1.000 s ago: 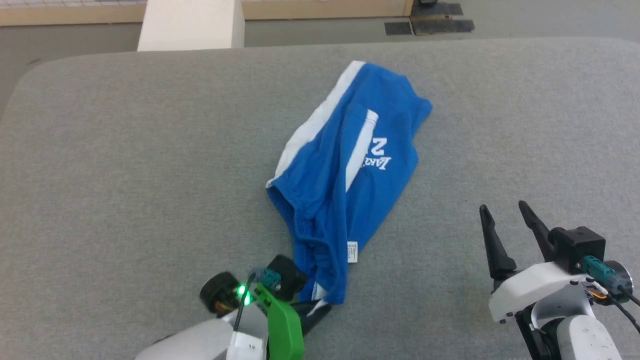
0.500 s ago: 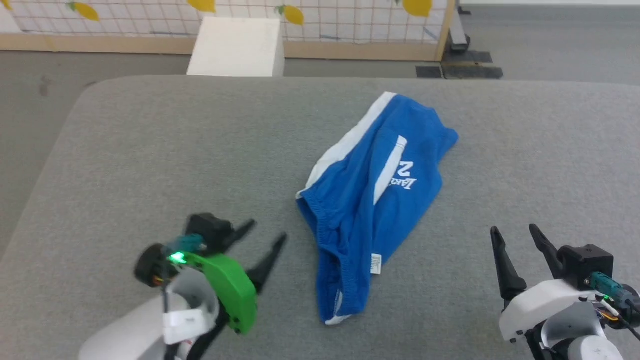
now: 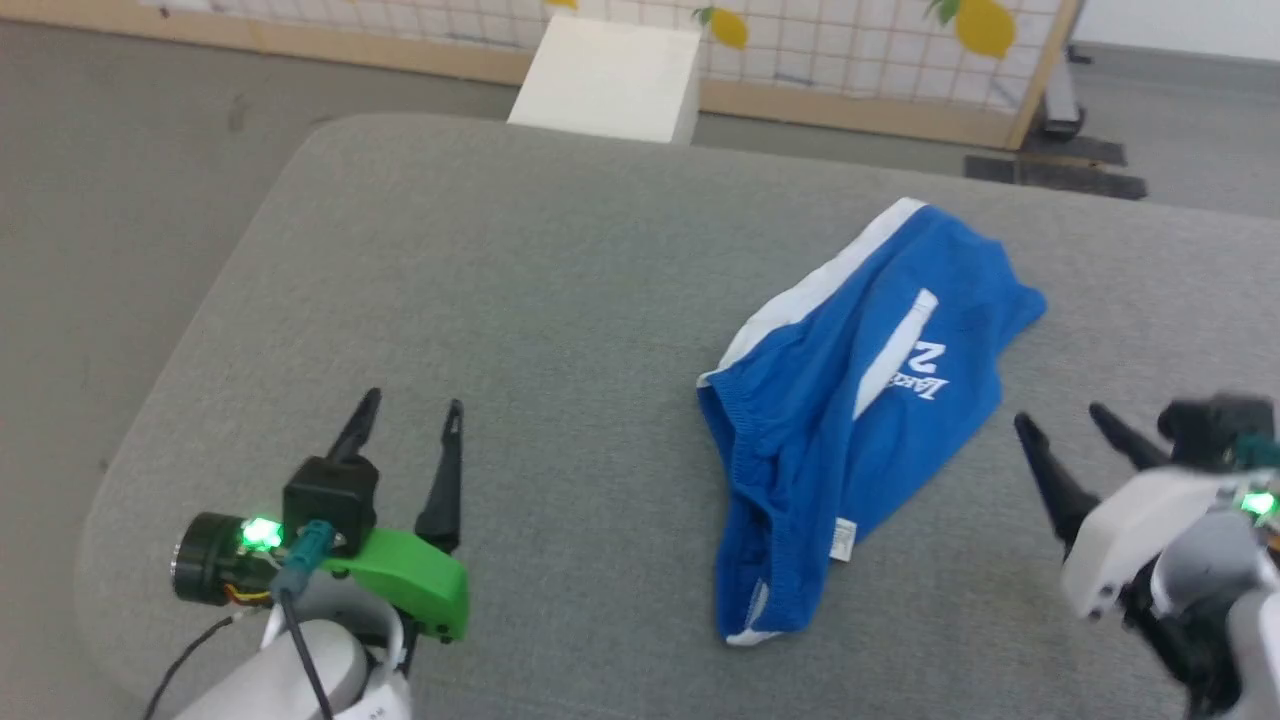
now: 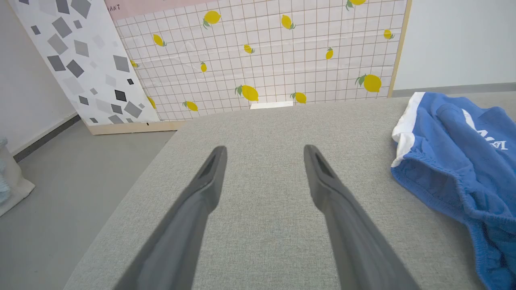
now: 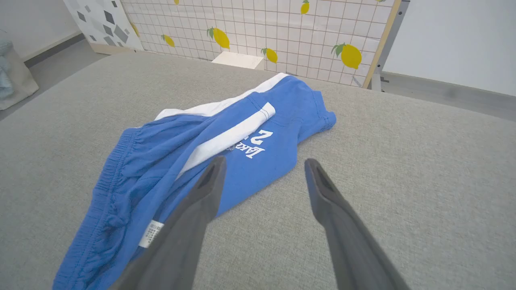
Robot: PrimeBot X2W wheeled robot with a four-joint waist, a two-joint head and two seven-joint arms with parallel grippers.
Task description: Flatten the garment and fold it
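Note:
The garment (image 3: 850, 410), bright blue shorts with white side stripes and white lettering, lies crumpled and loosely doubled over on the grey padded table (image 3: 560, 300). Its gathered waistband and small white label face me. My left gripper (image 3: 412, 405) stands open over bare table well to the garment's left, nothing between its fingers; in the left wrist view the garment (image 4: 455, 161) sits at the right edge, beside my left gripper (image 4: 264, 151). My right gripper (image 3: 1060, 420) is open just right of the garment, apart from it. In the right wrist view the garment (image 5: 201, 149) spreads beyond my open right gripper (image 5: 264, 163).
A white box (image 3: 610, 75) stands on the floor past the table's far edge, before a lemon-print grid panel (image 3: 880, 50). The table's rounded left corner (image 3: 130, 520) is close to my left arm. Dark floor mats (image 3: 1050, 175) lie at the far right.
My left gripper let go of the garment's waistband end, opened, and moved away to the left. The head camera has turned left, shifting the whole picture. The right gripper stays open.

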